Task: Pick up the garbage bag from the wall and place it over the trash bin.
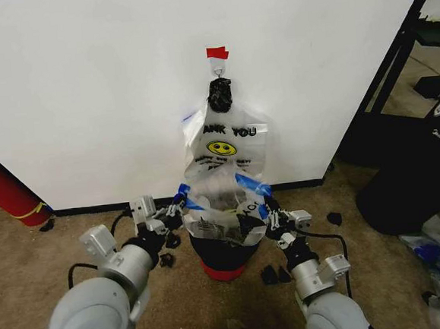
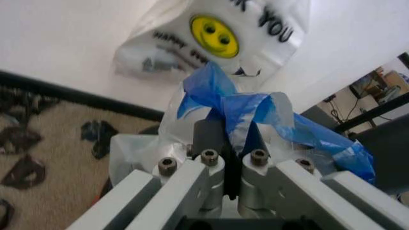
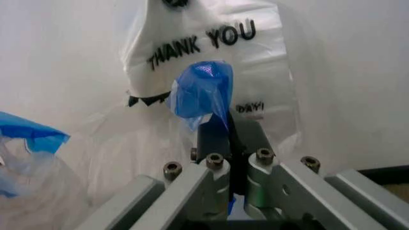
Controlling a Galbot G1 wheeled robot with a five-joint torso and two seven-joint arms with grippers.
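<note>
Garbage bag (image 1: 223,210) mouth up over trash bin (image 1: 221,252).

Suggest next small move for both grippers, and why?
Probably lower both together. The left gripper and right gripper each pinch a blue handle of the garbage bag, spread open just above the trash bin, not yet over its rim.

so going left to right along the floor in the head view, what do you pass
red cylinder → left gripper holding a blue handle → trash bin with the garbage bag spread over it → right gripper holding the other handle → black bag
</note>
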